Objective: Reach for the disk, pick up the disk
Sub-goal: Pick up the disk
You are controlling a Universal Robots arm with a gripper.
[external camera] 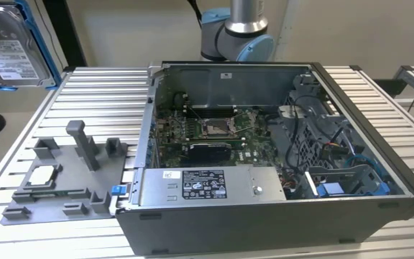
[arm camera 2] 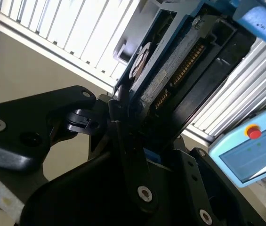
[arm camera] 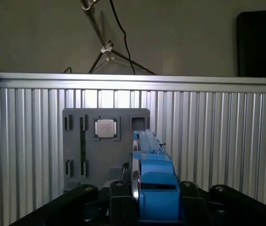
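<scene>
First wrist view: the gripper point(arm camera: 152, 188) has its jaws clamped on the blue-framed disk point(arm camera: 154, 173), seen edge-on. In the exterior view it hangs at upper left, silver-grey, its white barcoded label point(external camera: 9, 58) too small to read.

Holder point(external camera: 67, 190) beside case point(external camera: 264, 226) on table point(external camera: 99, 97); disk point(external camera: 13, 48) above table.

Tabletop point(external camera: 99, 89): ribbed silver metal slats, pale, with a rail along the edge.

Bearing:
1. Open grey computer case point(external camera: 264, 221), side panel off, on the exterior view's right and reaching the near edge.
2. Grey plastic fixture point(external camera: 70, 189) with upright posts, lying flat on the slats just beside the case, on the exterior view's left, near side.
</scene>
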